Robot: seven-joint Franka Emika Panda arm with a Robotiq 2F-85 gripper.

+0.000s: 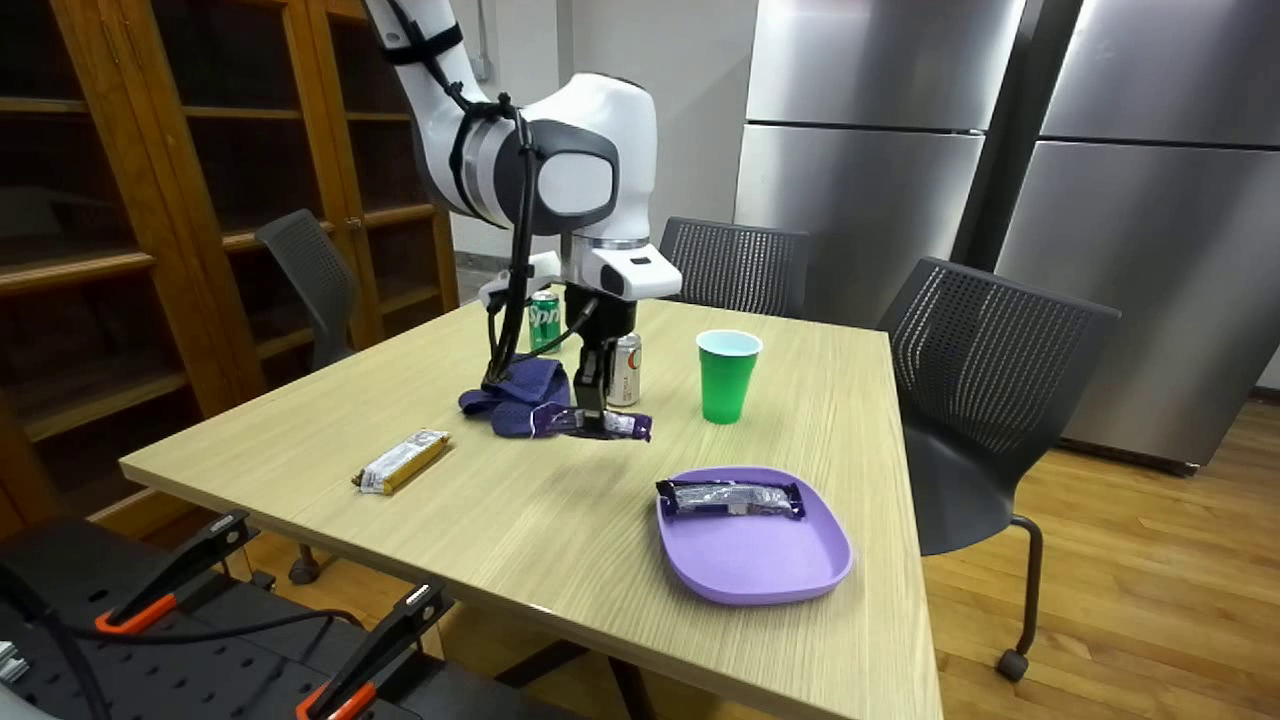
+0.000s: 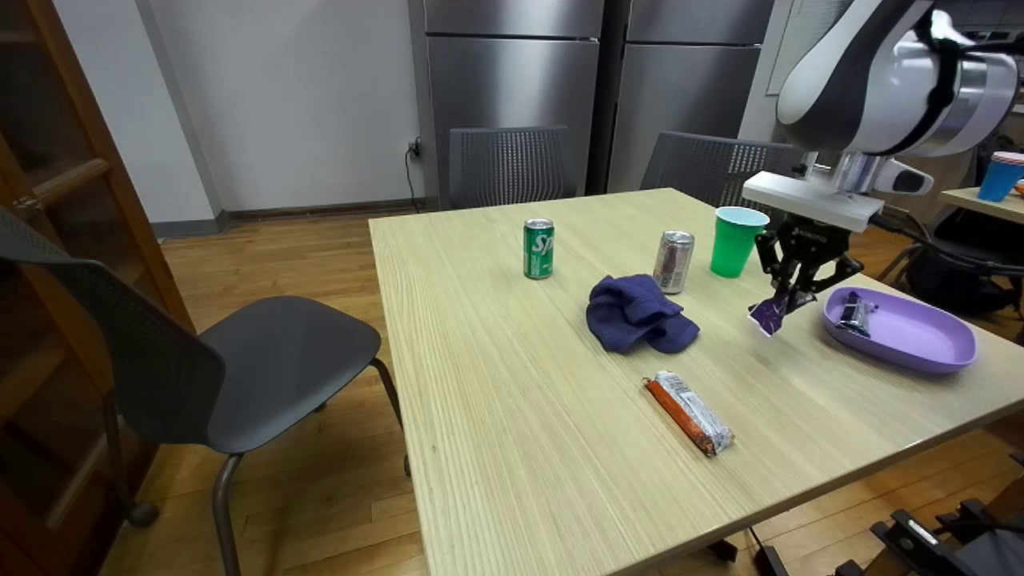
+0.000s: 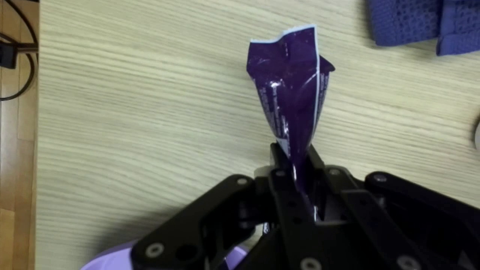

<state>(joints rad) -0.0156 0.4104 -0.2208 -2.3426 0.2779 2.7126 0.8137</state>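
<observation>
My gripper [image 3: 296, 155] is shut on a purple-wrapped bar [image 3: 288, 71], pinching it between both fingers; one end juts out past the fingertips in the wrist view. In an exterior view the purple bar [image 1: 628, 426] hangs level just above the table, crosswise under the gripper [image 1: 592, 408]. A lavender tray [image 1: 750, 565] lies on the table nearby and bears a dark-wrapped bar [image 1: 735, 498] along one side. In an exterior view the gripper [image 2: 788, 296] hangs between the tray [image 2: 920, 332] and a crumpled blue cloth [image 2: 640, 312].
A silver can [image 2: 674, 262] and a green cup [image 2: 736, 244] stand upright near the arm. Farther off is a green Sprite can [image 2: 538, 250]. An orange-and-white wrapped bar [image 2: 690, 414] lies towards the table's edge. Chairs [image 1: 990, 400] surround the table [image 1: 480, 540].
</observation>
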